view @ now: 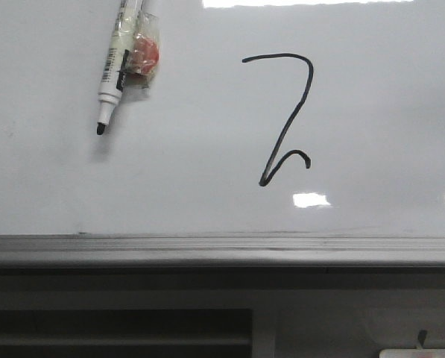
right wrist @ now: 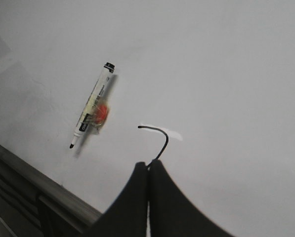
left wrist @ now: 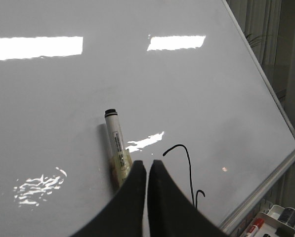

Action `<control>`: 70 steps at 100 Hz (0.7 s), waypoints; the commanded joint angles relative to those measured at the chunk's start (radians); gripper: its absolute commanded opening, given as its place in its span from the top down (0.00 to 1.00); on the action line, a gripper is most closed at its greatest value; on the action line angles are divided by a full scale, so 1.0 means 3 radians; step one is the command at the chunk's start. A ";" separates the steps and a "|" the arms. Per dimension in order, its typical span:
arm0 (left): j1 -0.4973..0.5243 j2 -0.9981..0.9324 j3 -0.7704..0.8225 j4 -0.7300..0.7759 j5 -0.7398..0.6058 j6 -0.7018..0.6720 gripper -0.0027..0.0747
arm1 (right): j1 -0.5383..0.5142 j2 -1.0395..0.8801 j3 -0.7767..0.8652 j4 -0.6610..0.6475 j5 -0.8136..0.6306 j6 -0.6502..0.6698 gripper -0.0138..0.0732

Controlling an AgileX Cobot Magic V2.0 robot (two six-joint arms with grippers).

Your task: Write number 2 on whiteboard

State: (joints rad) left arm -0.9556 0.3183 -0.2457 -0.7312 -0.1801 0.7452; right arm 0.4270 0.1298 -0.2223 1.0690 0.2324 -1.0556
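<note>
The whiteboard (view: pixel 371 134) fills the front view, with a grey ledge (view: pixel 222 250) along its lower edge. On it is a black hand-drawn number 2 (view: pixel 291 119), right of centre. A white marker pen (view: pixel 112 74) sits against the board at the upper left, tip down, with nothing gripping it. Neither gripper shows in the front view. In the left wrist view my left gripper (left wrist: pixel 147 163) is shut and empty, the pen (left wrist: pixel 116 148) beside its fingers and the number 2 (left wrist: pixel 189 168) on the other side. My right gripper (right wrist: pixel 148 164) is shut and empty, with the number 2 (right wrist: pixel 166 140) just beyond its tips.
A red lump wrapped in clear plastic (view: pixel 144 54) is fixed to the pen's side. Past the board's lower corner a white tray (left wrist: pixel 280 219) holds spare markers, one red (left wrist: pixel 254 227). Bright light reflections (left wrist: pixel 36 48) lie on the board.
</note>
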 commanded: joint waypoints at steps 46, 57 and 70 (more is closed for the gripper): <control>0.0005 -0.0514 0.0183 -0.0054 -0.0235 -0.0035 0.99 | -0.0010 -0.0342 0.0226 0.0166 -0.0033 -0.0044 0.92; 0.0005 -0.0514 0.0183 -0.0084 -0.0235 -0.0035 0.99 | -0.0010 -0.0342 0.0226 0.0166 -0.0033 -0.0044 0.92; 0.0005 -0.0514 0.0183 -0.0084 -0.0235 -0.0035 0.99 | -0.0010 -0.0342 0.0226 0.0166 -0.0033 -0.0044 0.92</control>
State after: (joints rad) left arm -0.9556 0.1543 -0.1658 -0.7563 -0.1926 0.7434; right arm 0.4270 0.0171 -0.1309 1.0986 0.2543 -1.0556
